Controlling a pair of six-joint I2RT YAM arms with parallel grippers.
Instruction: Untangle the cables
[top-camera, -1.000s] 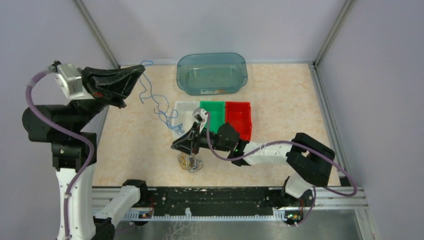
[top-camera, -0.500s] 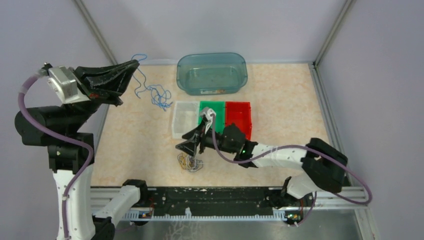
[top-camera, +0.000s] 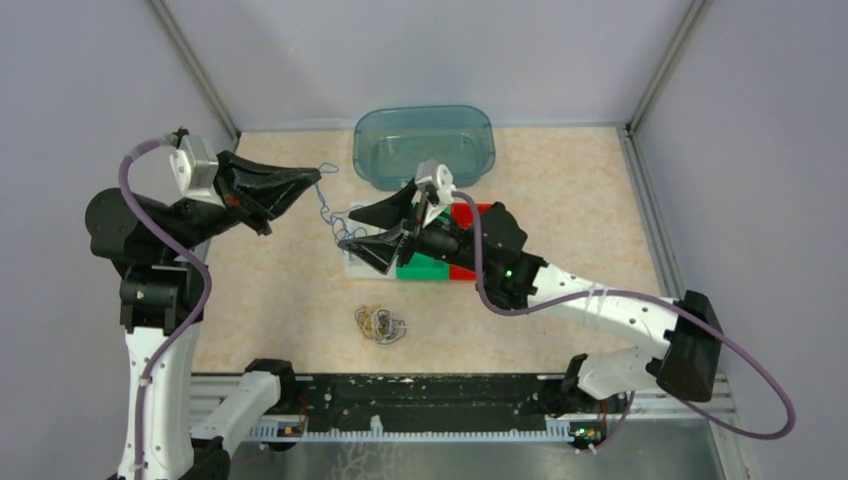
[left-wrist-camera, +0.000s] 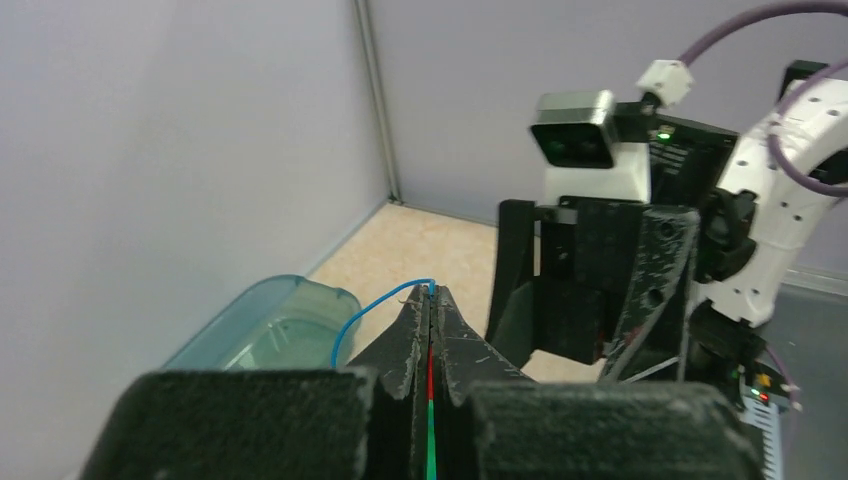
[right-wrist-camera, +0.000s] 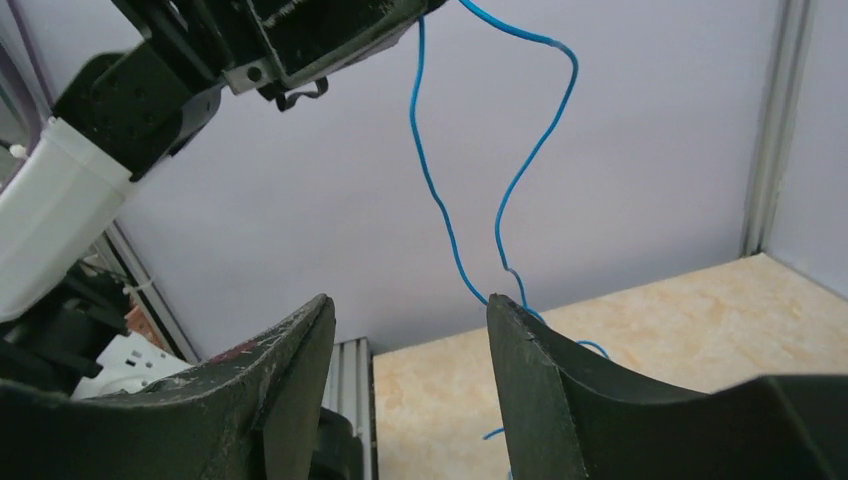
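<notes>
**Landmark:** row of three small bins (top-camera: 432, 268) (white, green, red) on the beige table (top-camera: 270, 290).

1. **Blue cable (right-wrist-camera: 412, 110).** It is pinched partway along at the tip of the left gripper. It hangs in loose bends down to the white end of the bins.
2. **Cable bundle (top-camera: 380, 324).** Yellow-orange, white and dark strands in a small tangle. It lies on the table on the near side of the bins, apart from them.
3. **Left gripper (left-wrist-camera: 430, 298).** Fingers pressed together on the blue cable. It is raised, to the left of and beyond the bins.
4. **Right gripper (top-camera: 348, 230).** Fingers spread, above the white bin. The blue cable drops between them, and contact cannot be told.
5. **Teal tub (top-camera: 424, 112).** Clear plastic, just beyond the bins. The label on its front wall is too small to read.
</notes>
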